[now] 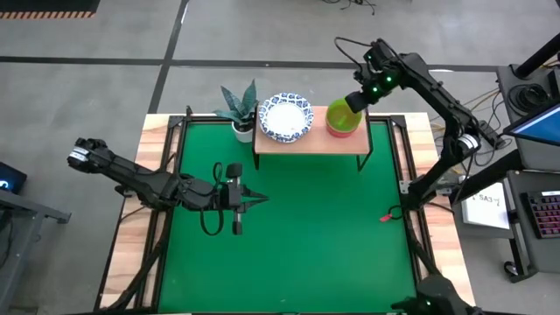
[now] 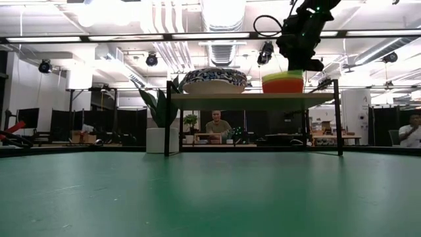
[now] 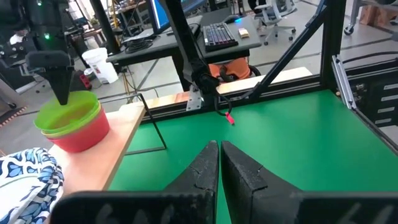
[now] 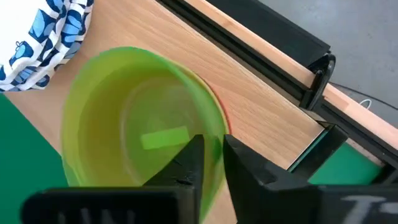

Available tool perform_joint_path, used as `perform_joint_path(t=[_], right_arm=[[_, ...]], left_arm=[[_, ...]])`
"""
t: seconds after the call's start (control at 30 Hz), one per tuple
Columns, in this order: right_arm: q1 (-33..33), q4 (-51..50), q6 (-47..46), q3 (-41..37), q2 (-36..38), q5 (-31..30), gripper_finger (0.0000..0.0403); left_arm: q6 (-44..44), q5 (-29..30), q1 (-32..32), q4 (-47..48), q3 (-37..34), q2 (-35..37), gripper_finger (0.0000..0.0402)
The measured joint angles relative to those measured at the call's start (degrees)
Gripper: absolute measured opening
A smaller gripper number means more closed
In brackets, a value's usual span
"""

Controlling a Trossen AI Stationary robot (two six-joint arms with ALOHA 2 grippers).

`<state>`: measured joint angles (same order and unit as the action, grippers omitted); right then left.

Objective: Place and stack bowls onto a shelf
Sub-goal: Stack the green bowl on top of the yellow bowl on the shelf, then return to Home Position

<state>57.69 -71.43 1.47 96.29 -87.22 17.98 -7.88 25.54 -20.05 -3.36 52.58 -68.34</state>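
Green bowl (image 4: 140, 146) nested in red bowl (image 3: 84, 134), seemingly upright.

A grey concrete floor (image 1: 262, 35) crossed by dark lines surrounds the bench (image 1: 131, 236). Overhead run bright strip lights (image 2: 217, 35) and silver ducts (image 2: 223, 49). Far back, a person (image 2: 217, 125) sits at a desk. A keyboard (image 3: 221, 34) lies on a dark side desk (image 3: 149, 53).
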Motion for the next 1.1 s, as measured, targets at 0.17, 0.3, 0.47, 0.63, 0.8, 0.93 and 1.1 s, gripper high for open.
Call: perform_joint_path(t=[0.17,0.3,0.47,0.63,0.8,0.93,1.1], right_arm=[[0.0,0.3,0.1,0.0,0.7,0.0,0.0103],[0.0,0.6,1.1,0.0,2.9,0.0,0.0136],[-1.5,5.0,4.0,-4.8,10.8,3.5,0.0149],[-6.7,18.5,11.1,-21.4,25.2,17.8,0.0140],[-14.8,39.7,8.5,-42.8,41.1,23.1,0.0122],[-19.7,55.7,6.7,-56.6,51.7,23.0,0.0111],[-22.9,66.5,4.8,-68.4,61.0,23.0,0.0107]], left_arm=[[-0.1,0.0,0.0,0.3,0.0,0.1,0.0000],[-0.1,0.0,0.0,3.7,0.0,1.5,0.0000],[2.7,0.0,0.0,11.3,-0.5,4.9,0.0000],[2.6,-0.6,0.0,12.5,-7.1,11.2,0.0000],[2.9,-1.1,0.6,8.8,-17.1,23.0,0.0000],[2.5,-1.1,1.7,5.4,-23.6,33.6,0.0000],[4.3,-1.1,2.3,2.0,-30.8,45.6,0.0000]])
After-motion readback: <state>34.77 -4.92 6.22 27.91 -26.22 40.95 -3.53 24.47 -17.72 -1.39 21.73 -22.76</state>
